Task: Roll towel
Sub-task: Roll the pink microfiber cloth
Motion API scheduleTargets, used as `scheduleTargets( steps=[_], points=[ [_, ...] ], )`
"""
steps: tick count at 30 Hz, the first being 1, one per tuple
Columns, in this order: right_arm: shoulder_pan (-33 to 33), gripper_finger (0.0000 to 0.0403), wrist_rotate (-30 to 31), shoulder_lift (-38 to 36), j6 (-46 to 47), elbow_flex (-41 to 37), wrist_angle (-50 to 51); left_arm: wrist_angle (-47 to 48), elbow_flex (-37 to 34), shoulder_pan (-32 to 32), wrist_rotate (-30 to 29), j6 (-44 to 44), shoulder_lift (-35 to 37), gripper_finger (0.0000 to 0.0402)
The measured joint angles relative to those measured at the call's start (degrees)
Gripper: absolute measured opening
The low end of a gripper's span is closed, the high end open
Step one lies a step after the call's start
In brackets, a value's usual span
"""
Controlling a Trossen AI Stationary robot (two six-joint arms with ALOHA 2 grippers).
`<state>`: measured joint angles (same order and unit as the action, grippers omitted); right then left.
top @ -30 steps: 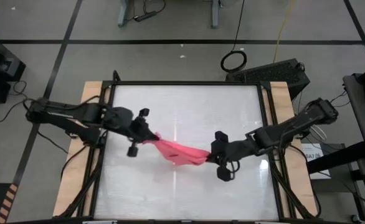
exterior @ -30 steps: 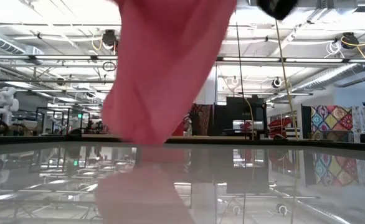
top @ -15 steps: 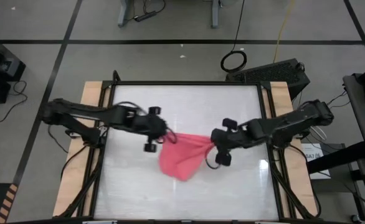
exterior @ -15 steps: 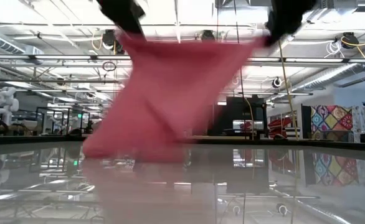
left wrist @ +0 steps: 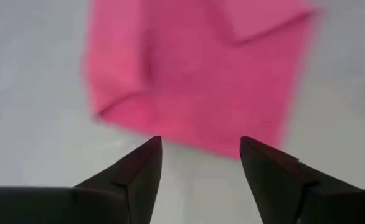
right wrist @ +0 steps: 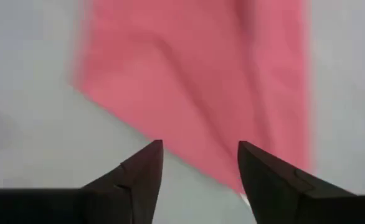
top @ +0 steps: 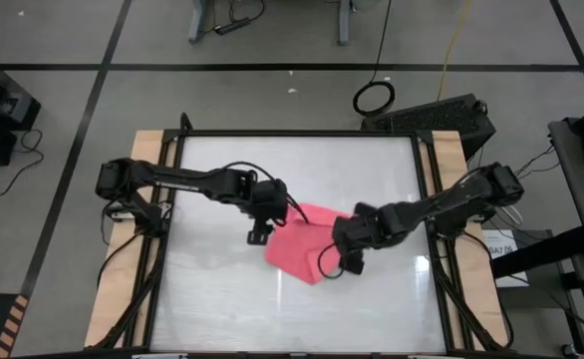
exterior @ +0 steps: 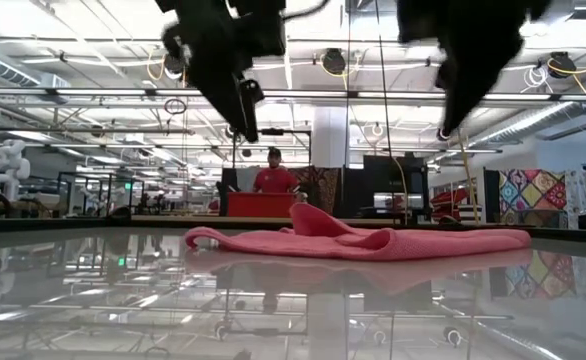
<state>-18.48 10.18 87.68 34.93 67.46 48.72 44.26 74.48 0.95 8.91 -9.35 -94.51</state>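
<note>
Pink-red towel (top: 302, 247) lies flat on the table; one corner folded over.

Towel (top: 302, 244) flat on table (top: 222, 299), near centre. Left gripper (top: 263, 221) above its left edge, right gripper (top: 344, 249) above its right edge.

Soft matt pink cloth for the towel (top: 305, 246), lying rumpled at frame centre; glossy, mirror-smooth table (top: 222, 299) top; bare wood along its left and right edges.
</note>
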Motion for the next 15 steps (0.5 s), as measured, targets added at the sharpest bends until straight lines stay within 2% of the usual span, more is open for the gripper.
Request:
scheduleTargets(
  steps=[3, 5, 10, 15],
  points=[
    [-2.0, 0.02, -0.1, 1.0, -3.0, 0.1, -11.9, 0.6, 0.1, -1.5, 7.8, -2.1, 0.1, 0.021],
    [-2.4, 0.0195, 0.0, 2.7, -4.6, 0.1, -16.3, 2.0, -0.1, -3.0, 9.6, -3.9, 0.0, 0.0198],
    [-0.9, 0.0176, -1.4, 9.2, -7.4, 0.1, -21.0, -2.8, -5.1, -6.6, 9.2, -6.2, -0.6, 0.0172],
    [0.7, 0.0161, -2.9, 15.3, -9.8, 0.0, -23.7, -11.6, -11.6, -8.9, 4.5, -6.2, -0.6, 0.0167]
  ],
)
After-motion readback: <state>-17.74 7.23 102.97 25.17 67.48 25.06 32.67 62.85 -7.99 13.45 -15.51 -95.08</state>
